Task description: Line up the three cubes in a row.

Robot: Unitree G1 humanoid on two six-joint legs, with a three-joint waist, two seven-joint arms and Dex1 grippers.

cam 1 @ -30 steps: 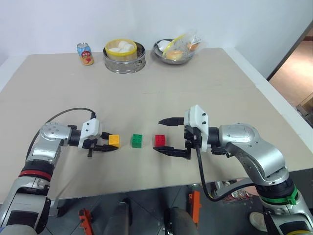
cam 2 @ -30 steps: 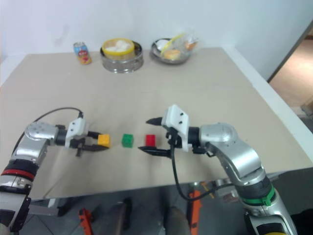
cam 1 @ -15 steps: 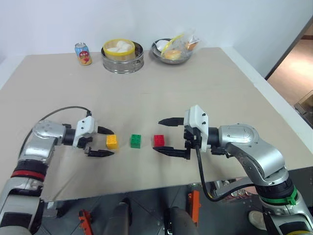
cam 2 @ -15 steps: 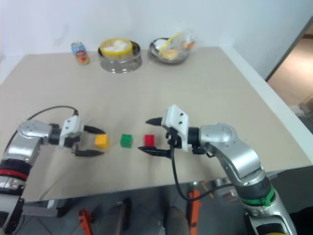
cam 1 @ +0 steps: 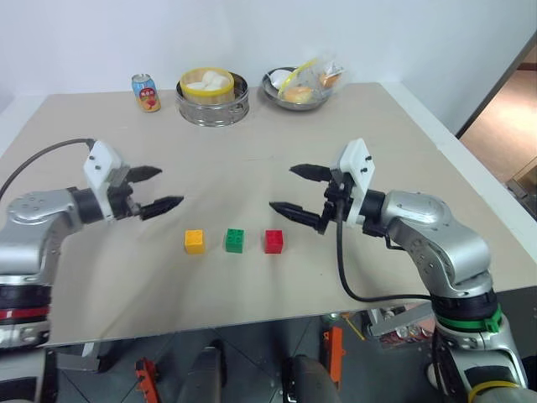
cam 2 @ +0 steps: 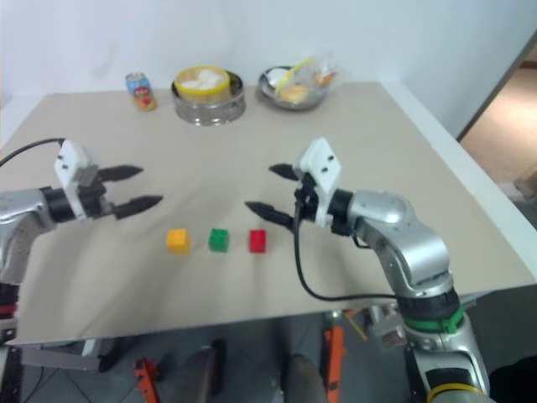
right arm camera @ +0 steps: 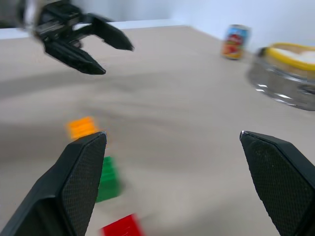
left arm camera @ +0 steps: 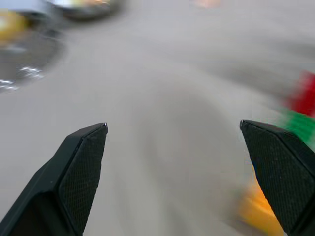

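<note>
Nearest me, the three cubes sit in a tidy row on the surface (cam 1: 403,134) — yellow-orange cube (cam 1: 194,241), green cube (cam 1: 234,240), red cube (cam 1: 273,241), evenly spaced and none touching. A second ago my left end effector (cam 1: 156,187) was clamped on the yellow-orange one; now it's let go, fingers wide apart, and lifted up and off to the side, well clear. My right end effector (cam 1: 295,190) was hanging just beside the red cube, fingers spread and empty — it's pulled up and away too. So I'd call the lineup done, nothing left to nudge. Further back, the soda can (cam 1: 146,92), the steamer (cam 1: 213,94) and the bowl of food (cam 1: 304,84) sit untouched
</note>
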